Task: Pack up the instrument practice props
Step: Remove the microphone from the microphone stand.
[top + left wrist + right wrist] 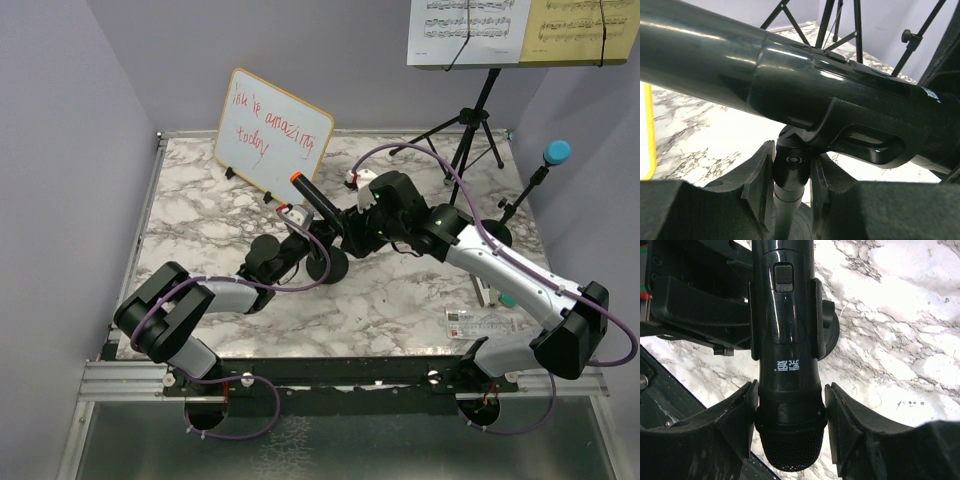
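Top external: The black microphone (pixel 318 203) sat tilted in its mic holder (pixel 326 264) near the middle of the marble table (pixel 400 300), orange tail end pointing toward the far left corner. The left gripper (pixel 308 240) reached in from the near left and the right gripper (pixel 352 225) from the right, both meeting at that mic. The blue microphone (pixel 557 152) stood raised at the right edge. The music stand (pixel 480 120) stood at the far right corner, carrying the white sheet (pixel 468 30) and the yellow sheet (pixel 585 30). The whiteboard (pixel 270 135) leaned at the far edge, left of centre.

Left wrist: The left gripper (pixel 792 187) was pinched on the mic holder's (pixel 790 167) upright stem, just under the clip. Both fingers (pixel 757 175) pressed its sides. The black microphone (pixel 790 75) lay across the clip above.

Right wrist: The right gripper (pixel 790 415) was clamped on the black microphone (pixel 787 340) just behind the mesh head, with the fingers (pixel 842 420) against the barrel on both sides. The barrel rested in the holder's clip.
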Available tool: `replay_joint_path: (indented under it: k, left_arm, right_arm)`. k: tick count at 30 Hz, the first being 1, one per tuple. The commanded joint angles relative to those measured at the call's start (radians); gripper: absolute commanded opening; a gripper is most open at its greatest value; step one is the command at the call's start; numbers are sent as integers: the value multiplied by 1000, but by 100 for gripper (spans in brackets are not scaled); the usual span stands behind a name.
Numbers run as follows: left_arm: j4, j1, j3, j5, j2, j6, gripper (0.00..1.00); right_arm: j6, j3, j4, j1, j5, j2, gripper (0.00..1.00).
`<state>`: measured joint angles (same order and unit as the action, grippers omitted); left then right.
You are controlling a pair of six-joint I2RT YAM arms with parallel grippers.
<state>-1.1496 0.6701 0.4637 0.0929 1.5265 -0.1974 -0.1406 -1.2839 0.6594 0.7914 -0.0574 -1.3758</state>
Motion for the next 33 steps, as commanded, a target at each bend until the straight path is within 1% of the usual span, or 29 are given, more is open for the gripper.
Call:
replay_joint_path:
  k: [1, 4, 11, 16, 22, 25, 29, 33]
  left_arm:
    - [89, -163, -6, -411, -35, -25, 0]
    - [104, -170, -10, -427, -52, -8, 0]
    - [110, -177, -17, -436, -52, -19, 0]
    - [110, -177, -14, -387, -54, -22, 0]
    - [110, -177, -26, -401, -63, -19, 0]
    - [111, -177, -32, -429, -70, -21, 0]
    - [127, -176, -37, -510, -89, -24, 0]
    - [128, -177, -43, -504, -98, -5, 0]
  right_arm:
    - [13, 60, 336, 9, -97, 87, 1]
    - [19, 75, 331, 9, -108, 97, 1]
    - [25, 98, 330, 9, -141, 129, 1]
    - [23, 122, 317, 9, -170, 164, 1]
    - [12, 142, 313, 9, -182, 204, 1]
    - [5, 155, 307, 9, -197, 223, 1]
    - [-5, 171, 296, 10, -208, 240, 1]
    - [-8, 170, 292, 9, -223, 260, 1]
